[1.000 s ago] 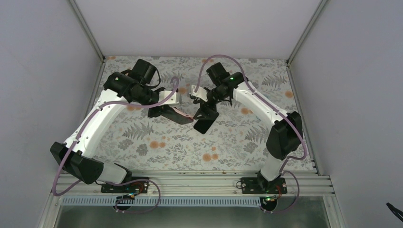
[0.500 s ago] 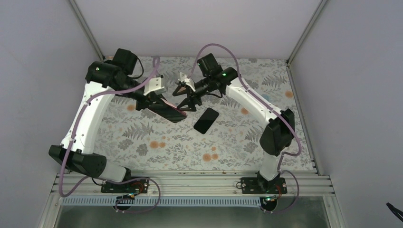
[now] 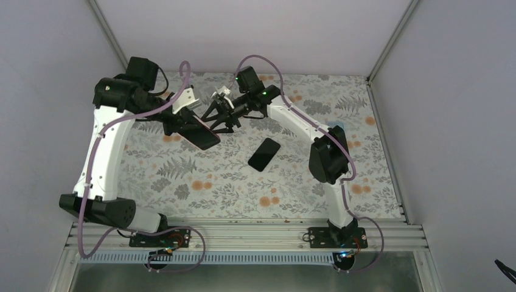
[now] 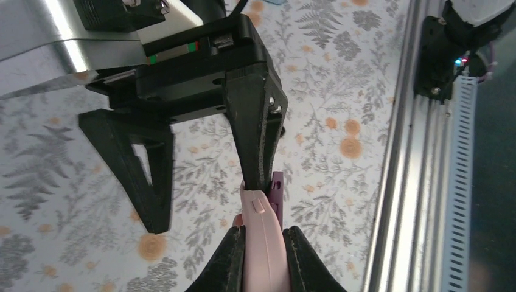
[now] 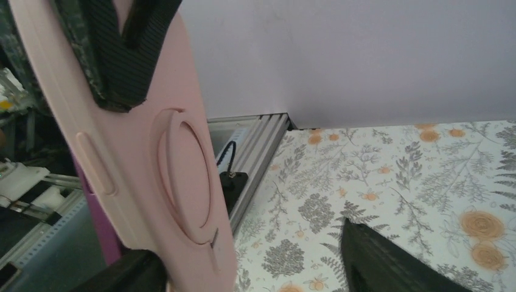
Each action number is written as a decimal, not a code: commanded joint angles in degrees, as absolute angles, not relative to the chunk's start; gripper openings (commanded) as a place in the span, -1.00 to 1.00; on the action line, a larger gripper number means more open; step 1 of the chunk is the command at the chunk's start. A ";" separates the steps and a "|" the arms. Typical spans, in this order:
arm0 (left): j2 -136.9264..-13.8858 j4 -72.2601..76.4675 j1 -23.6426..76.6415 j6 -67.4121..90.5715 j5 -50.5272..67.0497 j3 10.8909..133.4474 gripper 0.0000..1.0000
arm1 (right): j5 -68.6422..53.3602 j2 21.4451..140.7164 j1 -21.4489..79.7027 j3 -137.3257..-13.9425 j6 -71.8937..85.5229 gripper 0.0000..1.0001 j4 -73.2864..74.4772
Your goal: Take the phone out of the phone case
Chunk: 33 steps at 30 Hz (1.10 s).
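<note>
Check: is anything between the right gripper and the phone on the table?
Nothing visible: the phone lies alone on the mat, clear of the right gripper. The pink case in the left gripper is away from that path.

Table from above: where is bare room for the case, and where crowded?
Free: near strip between phone and front rail; right side beyond the right arm. Crowded: far side, where left hand and right hand meet at the case.

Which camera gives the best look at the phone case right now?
Right wrist: the pink phone case looms large, its back ring and side button clear. Left wrist shows only its edge pinched in the left end effector. Top external shows a dark slab, details lost.
</note>
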<state>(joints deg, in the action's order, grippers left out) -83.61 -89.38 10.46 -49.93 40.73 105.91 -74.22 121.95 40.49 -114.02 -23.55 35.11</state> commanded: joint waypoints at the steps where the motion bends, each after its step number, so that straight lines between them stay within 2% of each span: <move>1: -83.83 -61.09 11.59 -51.62 49.62 101.24 -0.95 | -97.96 116.06 52.68 -115.34 -8.65 0.20 21.42; 4: -83.30 -62.17 10.22 -52.88 49.29 101.45 -0.95 | -98.00 114.38 51.70 -113.97 -8.73 -0.26 21.96; 6: -83.67 -63.63 9.79 -53.66 48.46 102.52 -0.95 | -96.92 112.72 50.61 -112.13 -9.09 -0.72 21.99; 7: -83.99 -64.63 9.80 -53.88 47.73 103.35 -0.95 | -96.34 111.86 50.11 -111.15 -9.32 -0.89 22.01; 9: -84.97 -67.41 9.61 -54.01 46.20 105.48 -0.88 | -94.22 110.09 48.74 -109.77 -10.27 -0.94 23.24; 10: -85.68 -69.44 9.58 -54.76 45.74 107.02 -0.76 | -93.30 109.24 47.96 -109.55 -11.68 -0.94 24.98; 13: -88.03 -74.78 8.15 -56.31 45.72 114.05 -0.22 | -91.07 106.09 44.71 -108.51 -15.55 -0.94 29.20; 17: -89.58 -75.22 6.15 -55.48 43.37 122.13 0.82 | -90.08 100.53 39.16 -103.97 -14.34 -0.94 26.98; 18: -89.87 -74.41 6.00 -54.65 42.27 124.09 0.98 | -89.76 99.68 37.00 -103.69 -14.66 -0.94 27.36; 22: -90.42 -68.67 5.90 -49.92 39.66 130.93 1.00 | -83.68 98.66 29.79 -103.74 -13.89 -0.94 27.45; 24: -88.54 -60.22 5.94 -44.92 38.85 128.65 1.00 | -78.02 98.81 26.77 -103.66 -9.55 -0.94 22.92; 28: -78.14 -31.41 8.78 -37.25 31.92 108.36 1.00 | -62.21 100.00 23.34 -104.30 -0.22 -0.94 12.51; 31: -69.56 -10.72 19.64 -41.92 18.60 90.10 1.00 | -49.65 103.22 22.29 -108.76 1.77 -0.93 11.29; 33: -72.65 -10.06 22.32 -38.78 12.86 91.91 1.00 | -45.09 105.99 21.42 -113.20 4.16 -0.94 10.58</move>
